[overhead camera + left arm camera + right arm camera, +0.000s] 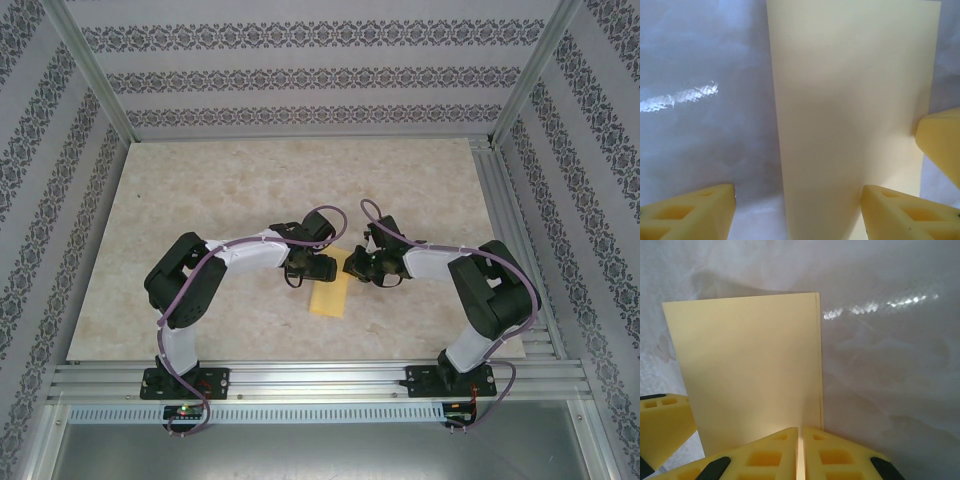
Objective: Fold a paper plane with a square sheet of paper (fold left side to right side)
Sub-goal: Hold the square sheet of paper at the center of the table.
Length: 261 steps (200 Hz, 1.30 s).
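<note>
Right jaws stand all but closed, their two fingers pinching the far end of the square sheet of paper; a thin sliver of yellow shows in the slit between them. Left jaws stand wide apart and grip nothing: one finger is over bare desk, the other over the sheet, which lies flat beneath.

Count: I record two arms, the left arm and the right arm, two sets of jaws and one sheet.

Sheet: pale yellow, plain, folded in half into a rectangle. Two layers show along the long edge that runs away from the right jaws. It lies on the desk between the two sets of jaws, which meet over its far end, and it runs from them towards the arm bases.

Surroundings: the desk is pale beige with a faint marbled pattern and glossy enough to show glare. Patterned walls with dark ornamental bands close it in on three sides, with an aluminium frame at the near edge.
</note>
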Tool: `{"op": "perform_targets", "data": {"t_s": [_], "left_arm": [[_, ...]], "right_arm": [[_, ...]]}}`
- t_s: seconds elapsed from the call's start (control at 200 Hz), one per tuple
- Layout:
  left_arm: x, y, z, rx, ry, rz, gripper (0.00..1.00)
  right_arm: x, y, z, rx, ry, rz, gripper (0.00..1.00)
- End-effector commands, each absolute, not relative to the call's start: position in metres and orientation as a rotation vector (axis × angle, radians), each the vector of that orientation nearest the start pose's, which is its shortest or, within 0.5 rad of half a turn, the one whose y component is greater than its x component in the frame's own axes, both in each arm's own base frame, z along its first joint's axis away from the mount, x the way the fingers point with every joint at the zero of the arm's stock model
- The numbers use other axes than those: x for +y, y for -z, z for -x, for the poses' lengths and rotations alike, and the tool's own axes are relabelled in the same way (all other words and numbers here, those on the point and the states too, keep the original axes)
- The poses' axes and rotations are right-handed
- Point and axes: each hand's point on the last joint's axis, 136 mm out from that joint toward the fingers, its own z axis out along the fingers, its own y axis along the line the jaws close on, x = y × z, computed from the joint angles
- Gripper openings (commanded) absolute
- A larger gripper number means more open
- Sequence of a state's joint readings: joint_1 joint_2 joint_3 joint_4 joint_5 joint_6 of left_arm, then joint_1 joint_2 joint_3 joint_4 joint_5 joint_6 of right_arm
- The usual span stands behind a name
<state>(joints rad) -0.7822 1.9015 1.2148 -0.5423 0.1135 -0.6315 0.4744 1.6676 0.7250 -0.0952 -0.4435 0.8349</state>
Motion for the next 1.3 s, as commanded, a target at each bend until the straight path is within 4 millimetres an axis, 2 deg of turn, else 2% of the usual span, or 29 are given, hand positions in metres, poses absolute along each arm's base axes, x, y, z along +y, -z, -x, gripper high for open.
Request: {"op": "perform_targets", "data": {"t_s": [0.0,0.2,0.525,0.729,0.819,1.054,1.299], "left_arm": [[-0.325,-0.012,-0.269,2.927,0.517,-0.323,0.69],[-0.325,-0.025,-0.272,2.897,0.523,-0.317,0.69],[-0.329,-0.068,-0.280,2.802,0.606,-0.303,0.72],[-0.312,-0.099,-0.284,2.729,0.617,-0.244,0.72],[-0.310,-0.107,-0.282,2.715,0.645,-0.235,0.69],[-0.340,-0.103,-0.271,2.705,0.918,-0.245,0.54],[-0.338,-0.075,-0.268,2.768,0.888,-0.225,0.47]], "right_arm": [[0.229,-0.014,-0.282,2.828,-0.927,-0.282,0.12],[0.221,-0.006,-0.277,2.868,-0.852,-0.277,0.11],[0.219,0.010,-0.271,2.913,-0.814,-0.296,0.11],[0.216,0.012,-0.269,2.922,-0.794,-0.299,0.11],[0.216,0.012,-0.268,2.924,-0.791,-0.294,0.11],[0.215,0.011,-0.269,2.923,-0.787,-0.292,0.10],[0.215,0.011,-0.269,2.922,-0.786,-0.288,0.11]]}}
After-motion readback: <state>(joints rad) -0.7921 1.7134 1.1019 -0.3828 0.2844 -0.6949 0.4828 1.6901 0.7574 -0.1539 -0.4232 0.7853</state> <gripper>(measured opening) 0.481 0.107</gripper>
